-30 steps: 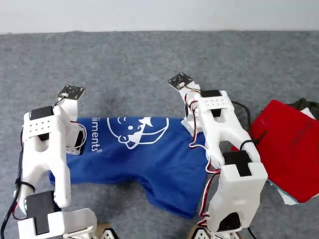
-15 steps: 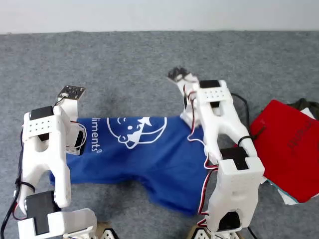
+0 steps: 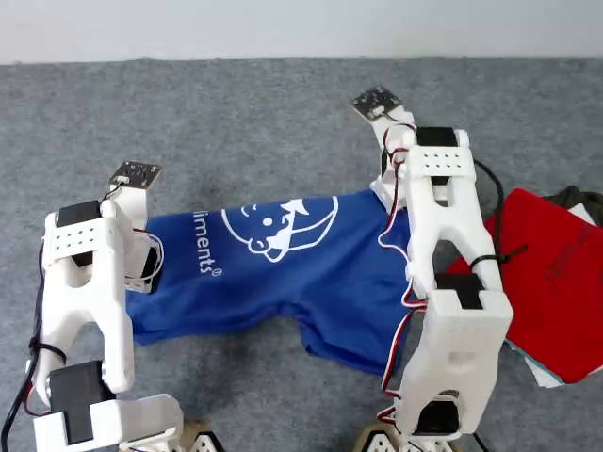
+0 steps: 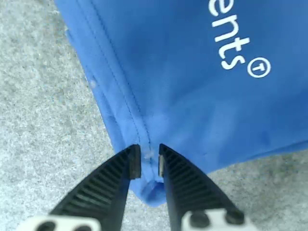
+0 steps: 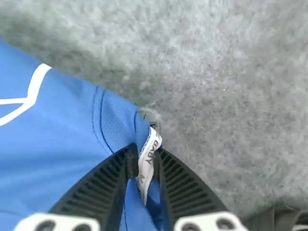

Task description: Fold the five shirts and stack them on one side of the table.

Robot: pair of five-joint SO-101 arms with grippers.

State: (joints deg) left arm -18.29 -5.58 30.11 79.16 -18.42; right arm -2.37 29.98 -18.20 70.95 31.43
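**A:** Blue shirt (image 3: pixel 283 273), position?
**B:** Middle of the grey bench (image 3: pixel 236 122), lying spread with the white print up. It spans the gap between both arms, and its near edge is rumpled.

**A:** Left fingers (image 4: pixel 108 180)?
**B:** Pinched closed on the shirt's left end, with the hem seam caught between the tips, low against the bench.

**A:** Right fingers (image 5: pixel 108 175)?
**B:** Clamped on the shirt's far right edge, with a white label held between them.

**A:** Anything else?
**B:** A red shirt (image 3: pixel 551 282), folded, at the right edge of the bench. It lies just right of the right arm (image 3: pixel 443 254), on top of paler cloth.
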